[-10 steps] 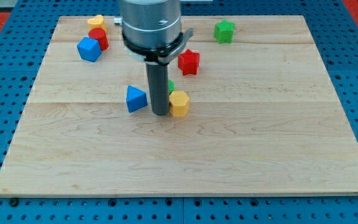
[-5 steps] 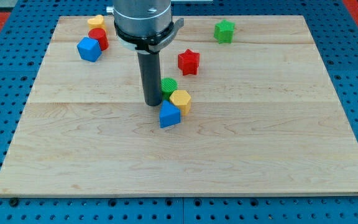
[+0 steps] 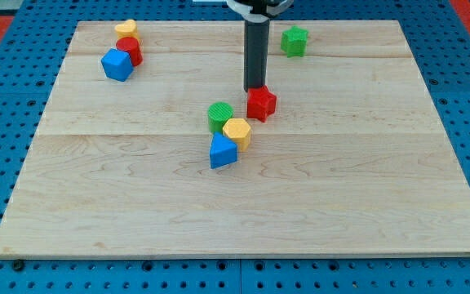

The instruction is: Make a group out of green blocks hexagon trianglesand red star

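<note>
My tip (image 3: 256, 88) stands just above the red star (image 3: 261, 104) in the view and touches its upper edge. The green cylinder (image 3: 220, 115) sits left and slightly below the star, close to the board's middle. It touches a yellow block (image 3: 237, 132), and a blue triangle (image 3: 223, 152) lies right under them. A green star-shaped block (image 3: 294, 40) sits alone near the view's top, right of the rod.
A blue cube (image 3: 117, 64), a red block (image 3: 130, 51) and a yellow block (image 3: 126, 28) cluster at the view's top left. The wooden board (image 3: 365, 180) rests on a blue pegboard.
The rod moved from left of the green cylinder up and right to above the red star. The star slid down and slightly right. Earlier the blue triangle was pushed right, under the yellow block.
</note>
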